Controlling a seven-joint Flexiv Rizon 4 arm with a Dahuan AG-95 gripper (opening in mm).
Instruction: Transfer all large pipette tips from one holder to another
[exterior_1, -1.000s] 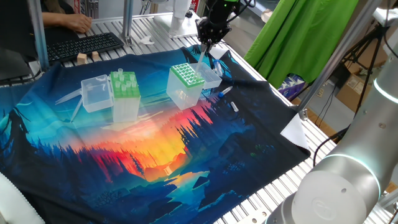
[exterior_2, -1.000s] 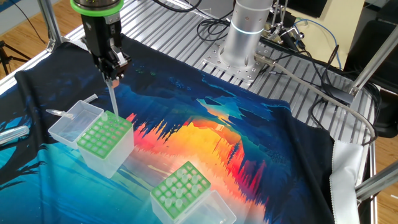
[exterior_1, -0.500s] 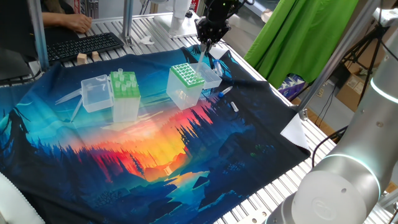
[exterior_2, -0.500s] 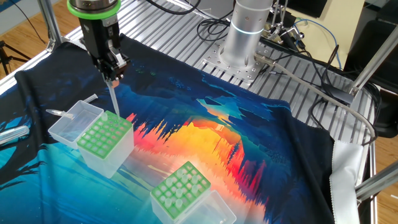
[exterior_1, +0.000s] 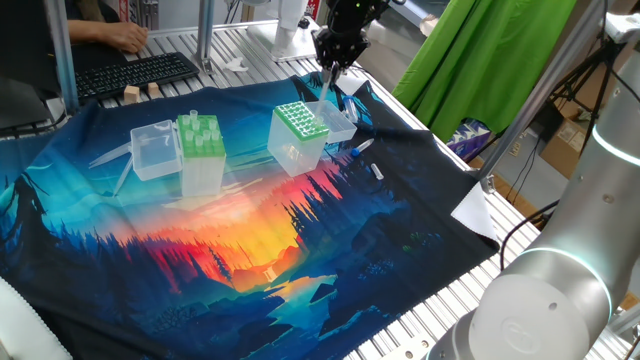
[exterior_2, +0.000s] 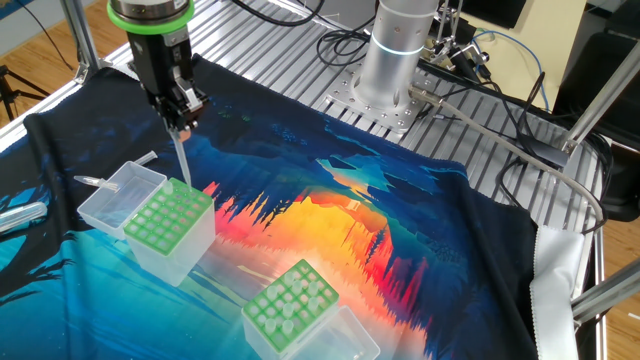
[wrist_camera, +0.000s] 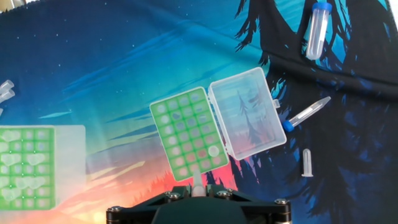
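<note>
My gripper (exterior_1: 331, 68) (exterior_2: 183, 127) is shut on a large pipette tip (exterior_1: 325, 90) (exterior_2: 182, 160) that hangs point-down. Under it stands the holder with the darker, dotted green top (exterior_1: 301, 120) (exterior_2: 169, 217) (wrist_camera: 187, 139), and the tip's point sits at that top's far edge. Whether it touches I cannot tell. In the hand view the tip (wrist_camera: 196, 182) shows between the jaws at the bottom edge. The light-green holder (exterior_1: 200, 138) (exterior_2: 291, 304) (wrist_camera: 25, 168) stands apart with several clear tips upright in it.
Each box has a clear lid open beside it (exterior_1: 152, 148) (exterior_2: 110, 196) (wrist_camera: 246, 114). Capped tubes (wrist_camera: 316, 30) (wrist_camera: 305, 114) and a small clear tube (wrist_camera: 308, 163) lie on the printed cloth. A keyboard (exterior_1: 135, 72), wooden blocks (exterior_1: 140, 92) and the arm's base (exterior_2: 397, 60) stand around.
</note>
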